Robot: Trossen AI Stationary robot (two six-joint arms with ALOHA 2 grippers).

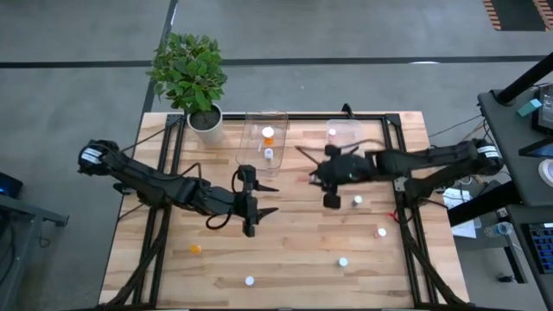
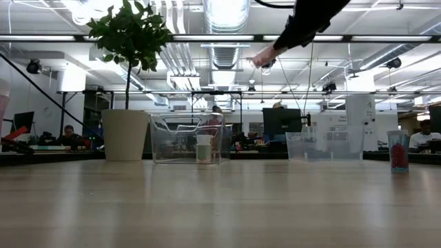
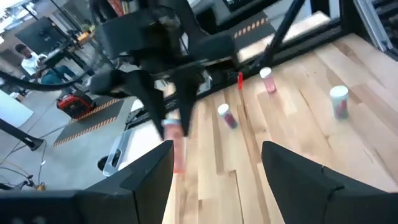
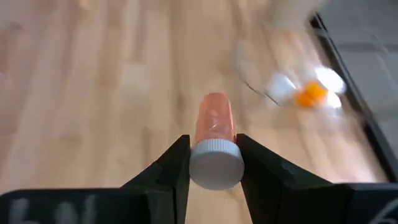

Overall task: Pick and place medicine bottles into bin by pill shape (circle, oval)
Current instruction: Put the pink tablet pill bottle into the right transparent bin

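In the high view the right gripper (image 1: 332,192) hung right of centre well above the wooden table (image 1: 294,250), and its wrist view showed its fingers clamped on a pinkish bottle (image 4: 214,146) with a white cap, held lengthwise between them. The left gripper (image 1: 251,207) lay left of centre, its fingers spread apart with nothing between them. Near the top middle of the frame stood two clear tubs: the left tub (image 1: 263,138) held a white-capped orange bottle (image 1: 268,134) and a white one (image 1: 269,155), the right tub (image 1: 344,134) a white-capped pinkish bottle (image 1: 332,133). Loose bottles lay scattered: an orange one (image 1: 196,250) at lower left, white ones at bottom centre (image 1: 250,281), lower right (image 1: 343,262) and right (image 1: 381,232). A potted plant (image 1: 192,73) stood at the upper left corner of the table
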